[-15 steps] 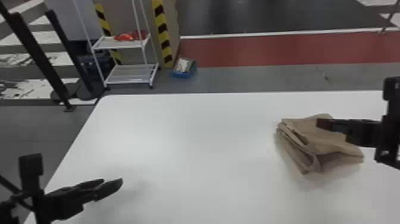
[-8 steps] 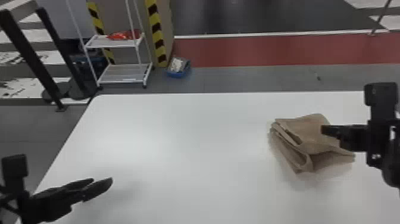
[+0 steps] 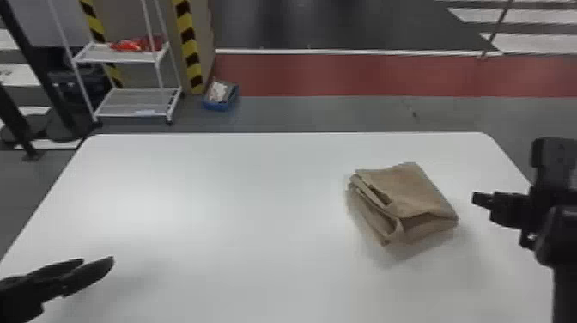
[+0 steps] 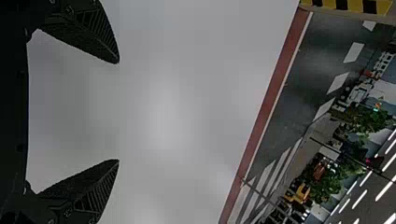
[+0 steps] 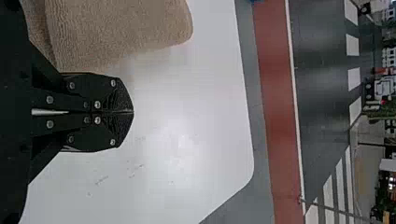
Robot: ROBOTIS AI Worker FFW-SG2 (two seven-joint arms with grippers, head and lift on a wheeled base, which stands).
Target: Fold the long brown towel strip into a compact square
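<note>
Lies on the white table (image 3: 257,193), right of centre in the head view, as a folded brown towel (image 3: 408,189). Comes out close to square, so gives only a weak long axis, slanting from upper left to lower right. Turns stacked, layered edges toward the left and lower left of the frame, and gapes a little along the lower side. Has the table's far edge above and its sloping right edge off to the right. Leaves a broad stretch of white surface to the left, and a narrower band above. Enters at lower left with the left gripper (image 3: 98,260), spread wide at the fingers. Points in from the right with the right gripper (image 3: 481,200), pressed together at the tips, near the brown towel but apart from it.
</note>
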